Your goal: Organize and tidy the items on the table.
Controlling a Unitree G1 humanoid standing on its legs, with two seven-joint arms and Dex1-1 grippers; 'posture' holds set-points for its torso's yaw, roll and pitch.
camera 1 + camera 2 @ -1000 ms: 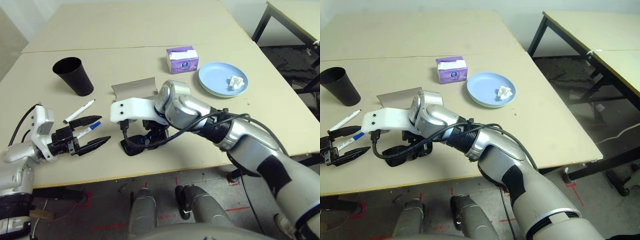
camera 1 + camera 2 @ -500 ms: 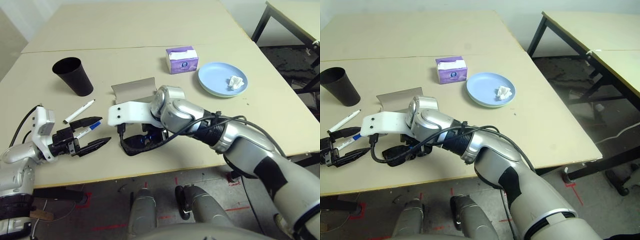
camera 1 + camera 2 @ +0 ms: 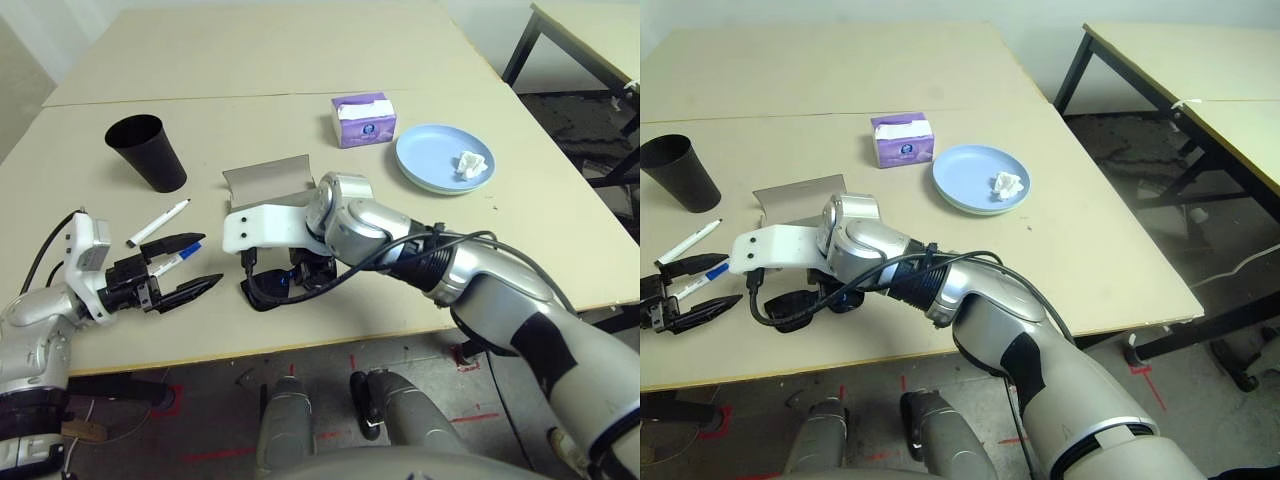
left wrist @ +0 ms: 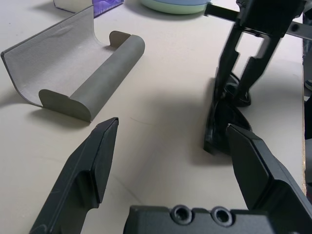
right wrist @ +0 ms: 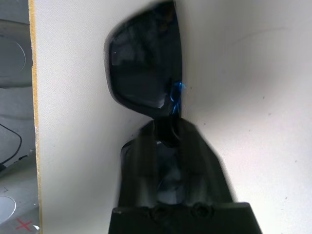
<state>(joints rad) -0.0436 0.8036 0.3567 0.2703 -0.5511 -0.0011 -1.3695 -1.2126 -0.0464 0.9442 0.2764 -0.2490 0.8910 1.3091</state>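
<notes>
Landmark: the grey oblong glasses case [image 3: 266, 181], a matte, felt-like shell lying open on the desk [image 3: 300, 60], shaped like a curved trough with rounded end flaps (every place below is given from it).
Left fingers [image 3: 187, 264]: two black tapered wedges, spread wide and released, gripping nothing; they hover to the left of the case and nearer the front edge, tips pointing toward the sunglasses.
Black tapered cup [image 3: 147, 151]: smooth, upright, mouth up, narrowing toward its base; left of the case and slightly farther back.
White markers: a slim one [image 3: 158, 222] lies left of the case with its long axis diagonal, one end toward the case; the blue-capped one [image 3: 180, 257] lies just in front of it, partly behind the left fingers.
Black sunglasses [image 3: 268, 290]: glossy dark lenses in a smooth frame, lying flat directly in front of the case near the desk's front edge; long axis roughly along that edge.
Right fingers [image 5: 168, 134]: clenched on the sunglasses at the bridge between the lenses (the wrist view shows both black fingers pinching the frame), pointing steeply down.
Purple tissue box [image 3: 364, 119]: small cardboard block, right of the case and farther back.
Blue round plate [image 3: 430, 160]: smooth and shallow, well to the right, stacked on a green plate whose rim shows beneath.
Crumpled white tissue [image 3: 472, 163]: a soft wad resting on the blue plate.
</notes>
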